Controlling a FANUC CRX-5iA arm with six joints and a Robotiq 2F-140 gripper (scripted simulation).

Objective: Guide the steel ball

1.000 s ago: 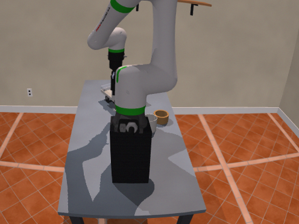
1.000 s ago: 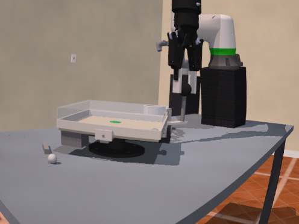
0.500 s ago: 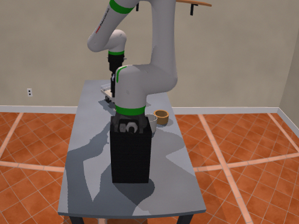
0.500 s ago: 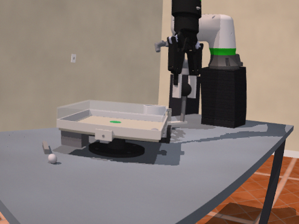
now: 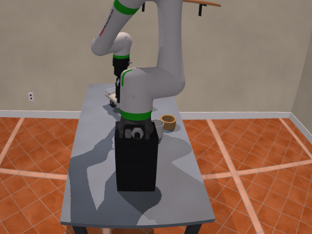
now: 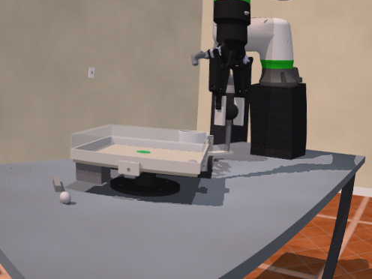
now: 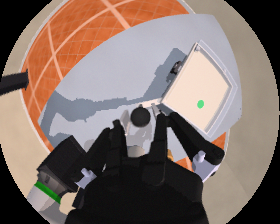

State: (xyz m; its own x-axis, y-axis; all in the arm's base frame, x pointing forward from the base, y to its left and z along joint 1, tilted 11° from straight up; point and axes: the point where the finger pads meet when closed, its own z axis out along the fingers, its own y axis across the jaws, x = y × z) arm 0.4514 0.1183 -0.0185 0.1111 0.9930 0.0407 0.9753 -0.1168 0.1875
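A grey table stands on orange floor tiles before a beige wall. On it the clear-lidded plate sits about level. The gripper is partly apart around the plate's black knob, not clamped.

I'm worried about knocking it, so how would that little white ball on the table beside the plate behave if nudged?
The white ball looks round and smooth, so it would probably roll freely on the flat table. It sits near the plate, so a nudge that way might well send it under or against it.
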